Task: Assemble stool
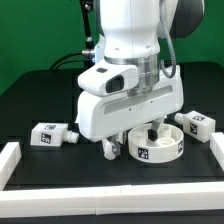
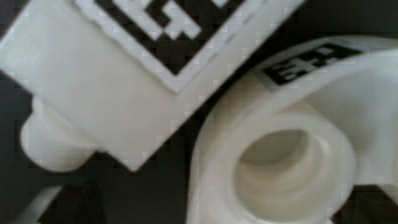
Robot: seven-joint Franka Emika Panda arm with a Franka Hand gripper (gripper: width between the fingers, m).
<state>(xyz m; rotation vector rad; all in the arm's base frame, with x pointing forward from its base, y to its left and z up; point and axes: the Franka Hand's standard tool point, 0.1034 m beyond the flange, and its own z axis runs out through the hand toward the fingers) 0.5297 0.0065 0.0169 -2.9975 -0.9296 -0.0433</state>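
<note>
The pincer (image 1: 128, 142) hung low over the desk (image 1: 30, 100), its jaws spread wide and clamped on nothing that could be made out. Straight under it sat the seat (image 1: 150, 150), open side up, with its rim and one round socket filling much of the wrist view (image 2: 285, 150).

Farther from the pincer than the seat, and just beside the seat's rim, was the near leg (image 2: 143, 80). Its tagged face was turned up toward the wrist camera. Its long axis ran aslant across the jaws' line, and its narrow end pointed away from the socket. Whether that leg touched the rim or only overlapped it in view could not be told.

A second leg (image 1: 50, 133) lay well off to one side of the pincer, and a third leg (image 1: 193, 125) lay on the other side, just beyond the seat. Both rested on the desk.

The coming move probably turned on the seat. Its rim lay between the open jaws, so a grip would have had to close across the rim. The near leg's narrow end would then need swinging round toward the socket.
</note>
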